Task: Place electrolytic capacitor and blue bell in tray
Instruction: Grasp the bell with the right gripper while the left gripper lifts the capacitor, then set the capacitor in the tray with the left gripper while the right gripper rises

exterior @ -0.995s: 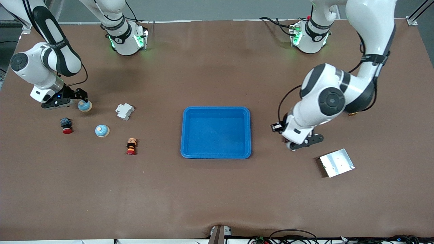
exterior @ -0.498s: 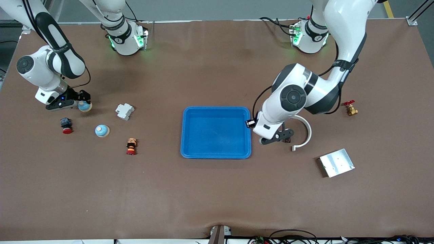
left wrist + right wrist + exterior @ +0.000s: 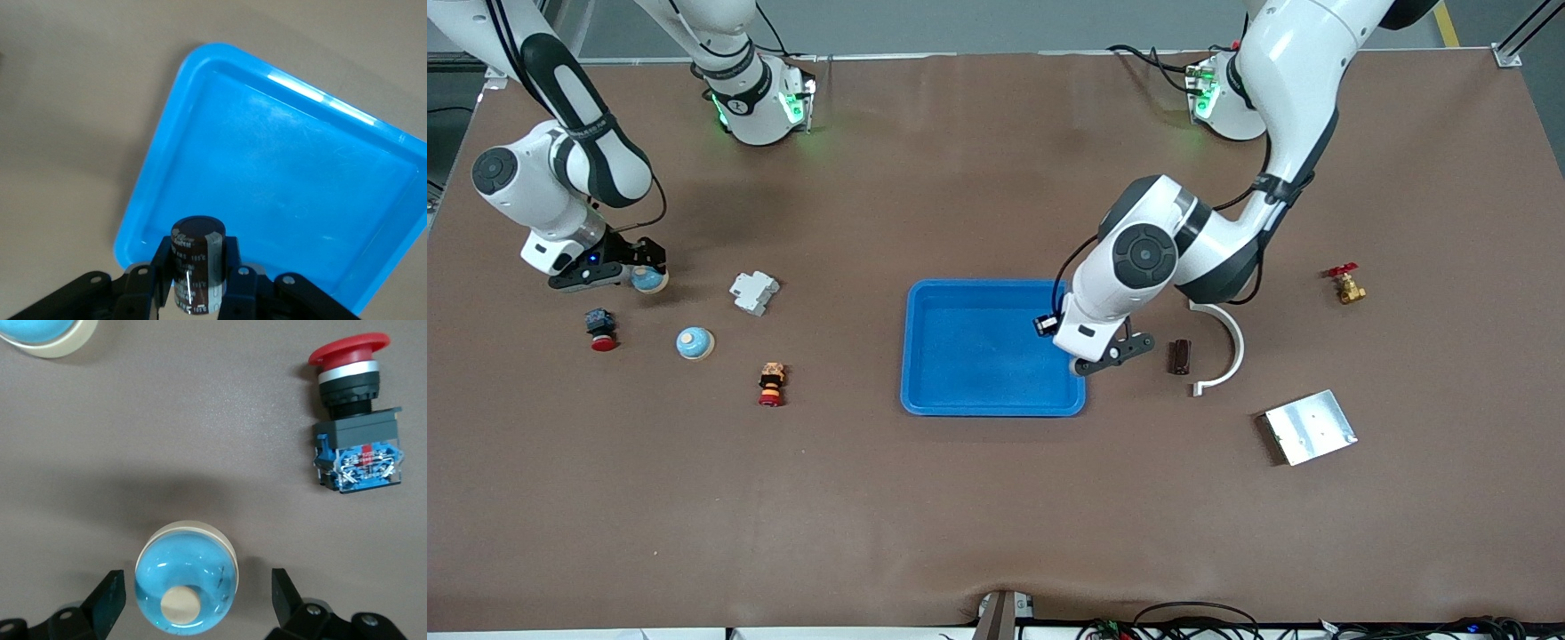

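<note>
The left pincer (image 3: 197,293) is clamped on the electrolytic capacitor (image 3: 197,270), over the tray's (image 3: 911,356) corner toward the left arm's end. The right pincer (image 3: 197,597) stands apart around a blue bell (image 3: 187,585) on the table (image 3: 996,516) near the right arm's end.

Brown counter (image 3: 978,516) with the blue tray (image 3: 993,407) about mid-way. Toward the right arm's end: two blue bells (image 3: 649,279) (image 3: 695,343), a red pushbutton switch (image 3: 600,327), a white breaker block (image 3: 753,292), a small stacked button (image 3: 771,383). Toward the left arm's end: dark capacitor (image 3: 1180,356), white curved clip (image 3: 1224,347), brass valve (image 3: 1346,284), silver plate (image 3: 1310,427).
</note>
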You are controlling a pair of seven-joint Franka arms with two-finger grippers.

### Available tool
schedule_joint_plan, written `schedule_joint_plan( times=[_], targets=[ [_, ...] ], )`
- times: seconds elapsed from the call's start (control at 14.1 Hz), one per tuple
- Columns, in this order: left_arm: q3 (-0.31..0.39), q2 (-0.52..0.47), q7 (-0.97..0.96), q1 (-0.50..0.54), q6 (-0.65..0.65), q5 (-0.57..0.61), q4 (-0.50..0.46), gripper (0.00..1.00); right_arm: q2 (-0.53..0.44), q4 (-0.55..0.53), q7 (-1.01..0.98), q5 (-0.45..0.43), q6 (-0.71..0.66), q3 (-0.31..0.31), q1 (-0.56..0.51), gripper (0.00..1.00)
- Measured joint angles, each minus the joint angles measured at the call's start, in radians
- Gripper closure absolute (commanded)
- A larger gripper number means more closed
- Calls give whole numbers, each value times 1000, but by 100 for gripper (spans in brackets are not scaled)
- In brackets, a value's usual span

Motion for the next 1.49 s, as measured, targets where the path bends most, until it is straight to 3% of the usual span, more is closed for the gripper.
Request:
schedule_joint_plan(
  times=[0.07, 0.14, 0.57, 0.85, 1.21, 1.49],
  targets=[
    [1, 16, -16, -13, 24, 0, 0, 100, 0, 0, 0, 1, 0, 1, 0, 58],
    [6, 35, -28, -30, 50, 0, 0, 100, 0, 0, 0, 1, -1, 3, 1, 100],
    [111, 144, -37, -158, 114, 0, 1, 100, -1, 1, 8, 13, -7, 5, 1, 100],
    [117, 160, -66, -167, 115, 0, 2, 100, -79, 37, 60, 42, -194, 40, 21, 100],
    [119, 164, -174, -168, 107, 0, 0, 100, -343, 83, 361, 61, -475, 65, 229, 100],
    [120, 166, -225, -180, 37, 4, -3, 100, -453, 131, 720, 63, -636, 71, 444, 100]
  ],
)
